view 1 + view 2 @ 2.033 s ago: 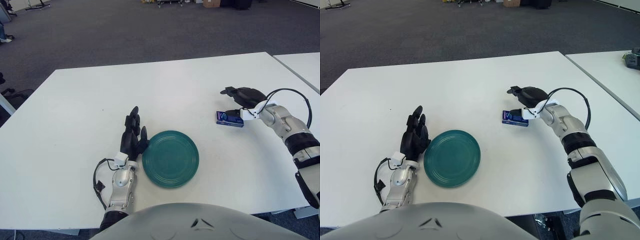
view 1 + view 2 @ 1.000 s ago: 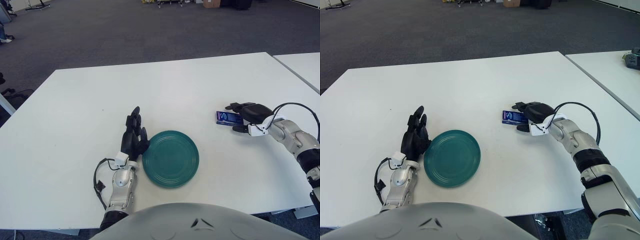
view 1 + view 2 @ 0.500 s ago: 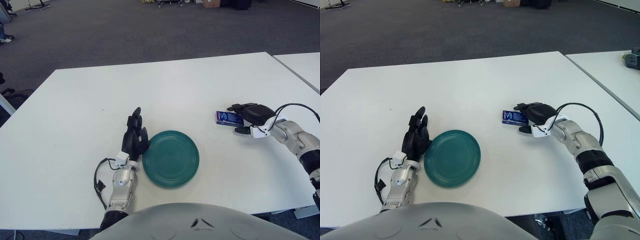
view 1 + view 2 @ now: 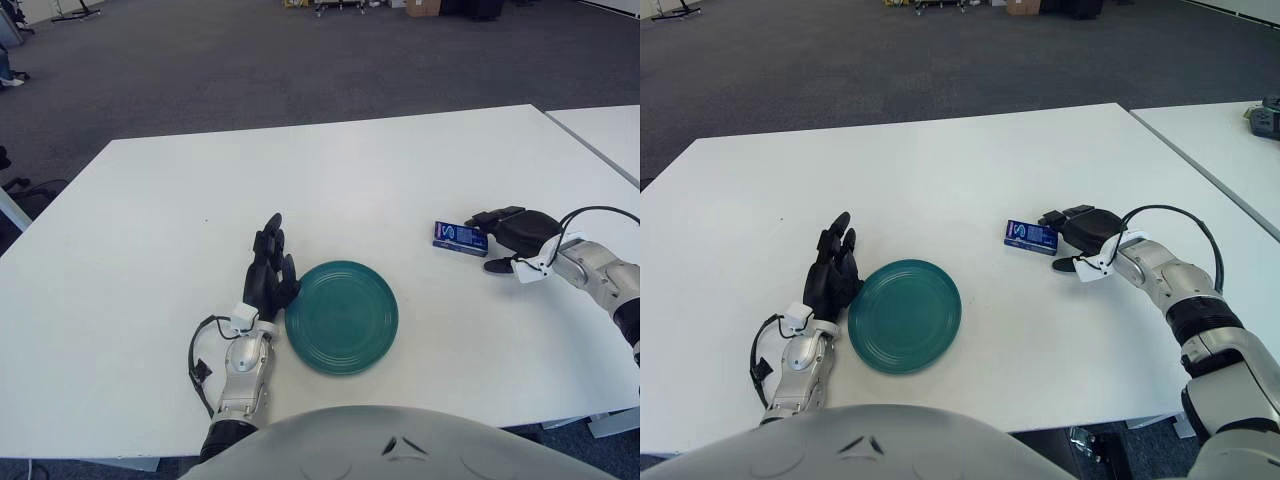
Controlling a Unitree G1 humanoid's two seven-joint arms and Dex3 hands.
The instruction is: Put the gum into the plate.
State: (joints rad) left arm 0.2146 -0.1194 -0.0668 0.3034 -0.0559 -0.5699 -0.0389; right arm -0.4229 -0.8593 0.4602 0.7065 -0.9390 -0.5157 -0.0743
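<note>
A small blue gum pack (image 4: 459, 237) lies flat on the white table (image 4: 400, 170), right of centre. The round teal plate (image 4: 341, 317) sits near the front edge with nothing in it, well to the left of the gum. My right hand (image 4: 512, 238) is low over the table just right of the pack. Its fingers (image 4: 1072, 217) reach to the pack's right end, the thumb is spread apart toward me, and it holds nothing. My left hand (image 4: 268, 272) shows beside the plate's left rim with its fingers straight.
A second white table (image 4: 610, 130) stands close on the right across a narrow gap, with a dark object (image 4: 1268, 118) on it. Grey carpet lies beyond the table's far edge. My own body fills the bottom of the view.
My right hand has come down from above the gum and drawn back to the right, its fingers now only at the pack's end. The gum, plate and left hand have stayed put.
</note>
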